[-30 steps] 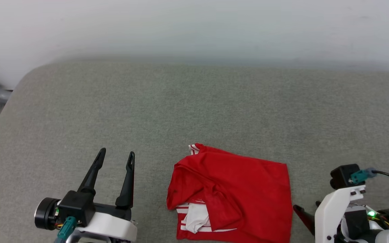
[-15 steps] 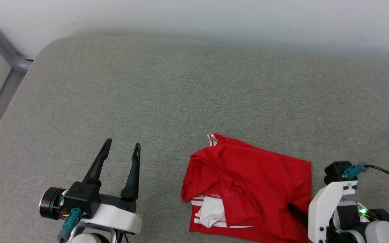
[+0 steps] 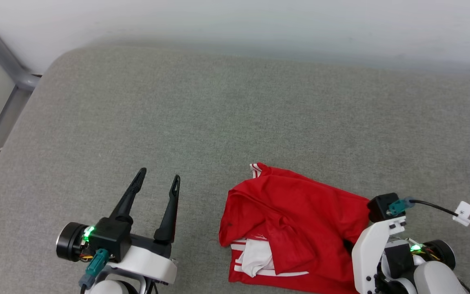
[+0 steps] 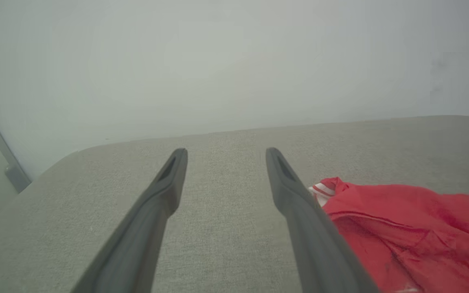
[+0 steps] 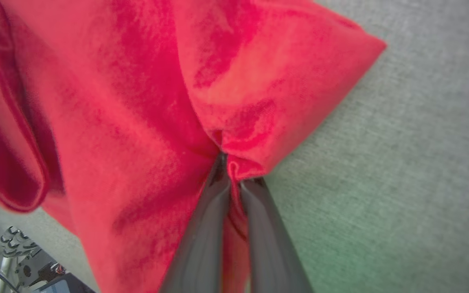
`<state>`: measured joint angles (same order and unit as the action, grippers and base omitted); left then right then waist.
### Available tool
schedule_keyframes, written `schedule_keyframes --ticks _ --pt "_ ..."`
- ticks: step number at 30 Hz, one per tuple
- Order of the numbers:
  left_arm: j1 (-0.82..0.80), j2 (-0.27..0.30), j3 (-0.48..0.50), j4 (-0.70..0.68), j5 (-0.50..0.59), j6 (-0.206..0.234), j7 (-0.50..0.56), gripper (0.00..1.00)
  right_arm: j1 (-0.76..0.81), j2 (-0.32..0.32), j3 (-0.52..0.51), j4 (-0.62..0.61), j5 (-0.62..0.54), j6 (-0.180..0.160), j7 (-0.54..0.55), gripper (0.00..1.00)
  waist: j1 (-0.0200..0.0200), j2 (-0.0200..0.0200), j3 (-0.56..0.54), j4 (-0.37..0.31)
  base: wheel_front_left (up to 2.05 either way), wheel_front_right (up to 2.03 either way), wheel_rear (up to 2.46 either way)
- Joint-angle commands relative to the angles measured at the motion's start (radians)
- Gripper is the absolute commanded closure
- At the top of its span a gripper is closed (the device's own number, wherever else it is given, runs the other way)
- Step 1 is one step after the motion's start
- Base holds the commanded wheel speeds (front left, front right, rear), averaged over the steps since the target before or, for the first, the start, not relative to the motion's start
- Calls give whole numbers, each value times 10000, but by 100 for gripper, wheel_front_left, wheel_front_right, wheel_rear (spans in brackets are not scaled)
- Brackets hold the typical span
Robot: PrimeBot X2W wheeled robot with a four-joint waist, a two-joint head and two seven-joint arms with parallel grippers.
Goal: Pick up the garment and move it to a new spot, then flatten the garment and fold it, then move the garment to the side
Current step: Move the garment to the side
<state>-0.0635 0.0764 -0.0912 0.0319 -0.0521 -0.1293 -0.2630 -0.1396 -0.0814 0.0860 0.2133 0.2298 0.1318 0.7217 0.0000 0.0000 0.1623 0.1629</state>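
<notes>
Head: right gripper (image 3: 347,246) had slid onto the right edge of the garment (image 3: 292,220); left gripper (image 3: 159,175) jaws stayed wide open.
Left wrist: garment (image 4: 401,211) lay just beside them on the grey cushion (image 4: 226,211).
Right wrist: jaws had snapped shut on red fabric.

Grey-green woven surface (image 3: 202,122), rounded at the far-left corner. Lying directly on it close to the near edge, right of the middle: a rumpled red garment (image 3: 300,216), folded loosely over itself, with white, red-striped cloth showing on the side toward the near-left corner.
</notes>
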Motion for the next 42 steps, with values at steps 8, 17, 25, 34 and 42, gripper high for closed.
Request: schedule_keyframes --ticks 8,17,25,34,42 --pt "274 -4 -131 -229 132 3 -21 0 -514 -1689 1323 -956 -602 -20 -294 100 0 0 -438 -895 0 0 0" --pt "-103 -32 -681 -677 241 -1 -19 0 -1554 -4078 2499 -2017 -701 -20 -108 100 0 0 125 -2267 0 0 0" --pt "-679 323 -1120 -908 358 -1 -21 0 -2364 -6516 3142 -1957 -294 -21 -616 100 0 0 1205 -3589 0 0 0" --pt "-1728 994 -1871 -1280 409 -2 -19 0 -3154 -7708 2141 504 -78 -21 -3206 100 0 0 2742 -4305 0 0 0" --pt "-2559 1633 -2417 -1725 469 -3 -21 0 -4179 -7667 1062 3195 -986 -23 -5198 100 0 0 3778 -4297 0 0 0"
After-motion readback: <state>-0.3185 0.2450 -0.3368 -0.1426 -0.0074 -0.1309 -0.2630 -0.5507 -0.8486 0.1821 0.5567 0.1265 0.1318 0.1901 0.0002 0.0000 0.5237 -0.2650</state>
